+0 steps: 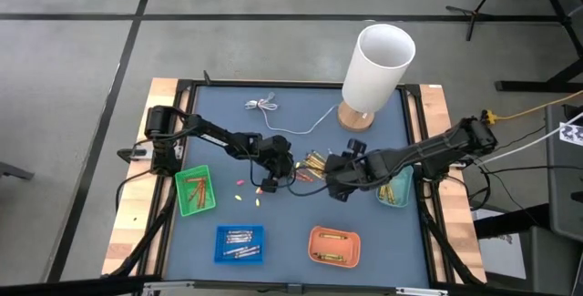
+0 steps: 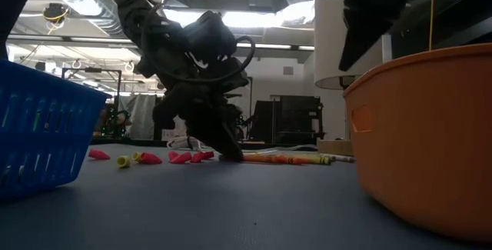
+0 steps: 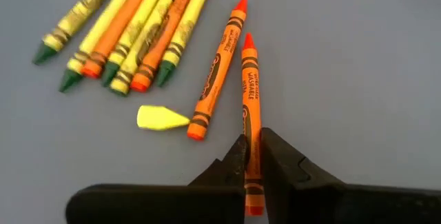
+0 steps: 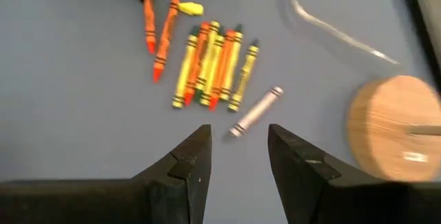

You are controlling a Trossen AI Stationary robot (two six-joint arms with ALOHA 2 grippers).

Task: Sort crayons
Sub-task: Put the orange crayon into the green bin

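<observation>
Left wrist view gives us the left claw clamped on an orange crayon lying on the bench, long axis running straight out from the fingers, beside the crayon pile.

Crayon cluster crowds the clamped orange crayon.

We see even overhead light, soft shadows; low view backlit by ceiling lamps; right wrist view blurred.
</observation>
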